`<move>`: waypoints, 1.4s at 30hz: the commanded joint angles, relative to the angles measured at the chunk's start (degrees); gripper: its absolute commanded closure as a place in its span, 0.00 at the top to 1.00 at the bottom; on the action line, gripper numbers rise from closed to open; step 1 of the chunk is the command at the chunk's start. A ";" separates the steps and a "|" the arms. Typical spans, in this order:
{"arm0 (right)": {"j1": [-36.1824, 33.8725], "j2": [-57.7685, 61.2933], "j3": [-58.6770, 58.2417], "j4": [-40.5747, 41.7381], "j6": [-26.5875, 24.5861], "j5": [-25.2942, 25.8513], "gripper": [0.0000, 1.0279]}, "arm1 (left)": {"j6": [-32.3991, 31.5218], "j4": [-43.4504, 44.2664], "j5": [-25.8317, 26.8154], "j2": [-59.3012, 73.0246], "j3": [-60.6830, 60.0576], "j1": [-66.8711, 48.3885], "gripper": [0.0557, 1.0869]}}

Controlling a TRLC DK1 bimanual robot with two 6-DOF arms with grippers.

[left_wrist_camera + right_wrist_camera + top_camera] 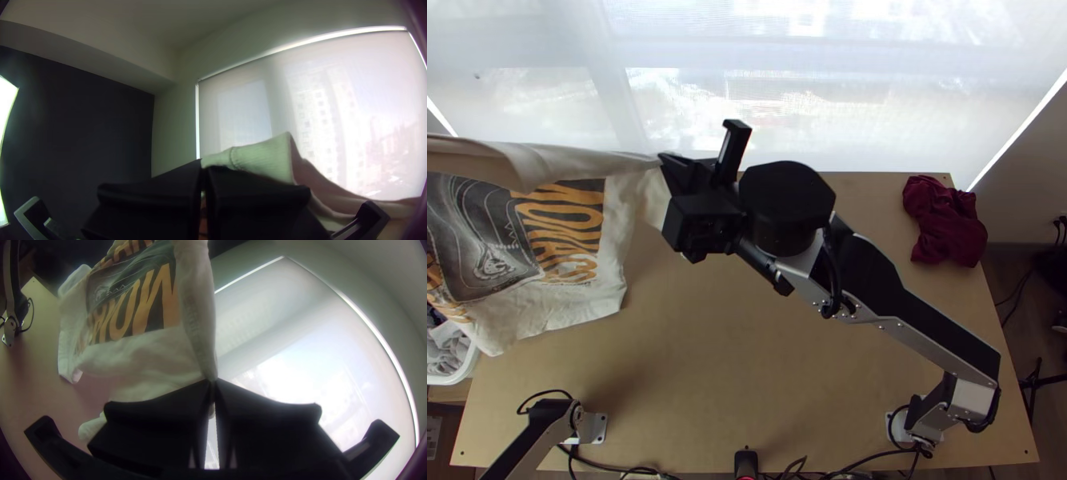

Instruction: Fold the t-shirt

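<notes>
Two points of raised t-shirt [563, 228] pinched by left tool [204, 165] and right tool [213, 382]; held edge [579, 159] best kept taut, loose part [579, 302] lowered flat onto worktop [747, 360].

The flat light-brown wooden worktop [747, 384] looks smooth and matt. Over its left side, the white printed t-shirt [599, 276] is creased matt cloth; the dark red bundle [947, 224] at its far right corner, rumpled cloth.

White t-shirt [613, 268] with orange-and-dark-grey print [559, 232]; dark red cloth [947, 224]
</notes>
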 commanded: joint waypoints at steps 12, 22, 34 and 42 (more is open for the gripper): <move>7.26 -14.70 -23.68 -8.23 4.19 -0.14 0.03 | 0.82 28.00 0.12 12.84 -15.72 -11.52 0.04; 3.31 -27.09 -39.50 -16.14 7.00 -0.14 0.03 | 0.73 36.18 0.12 34.73 -10.45 -26.90 0.04; -5.66 -42.03 -58.31 -22.38 11.22 -1.38 0.03 | 3.37 37.41 0.12 72.96 22.69 -45.62 0.04; -10.49 -45.55 -63.41 -22.56 11.31 -4.98 0.03 | 7.59 37.05 0.03 88.69 38.07 -55.55 0.04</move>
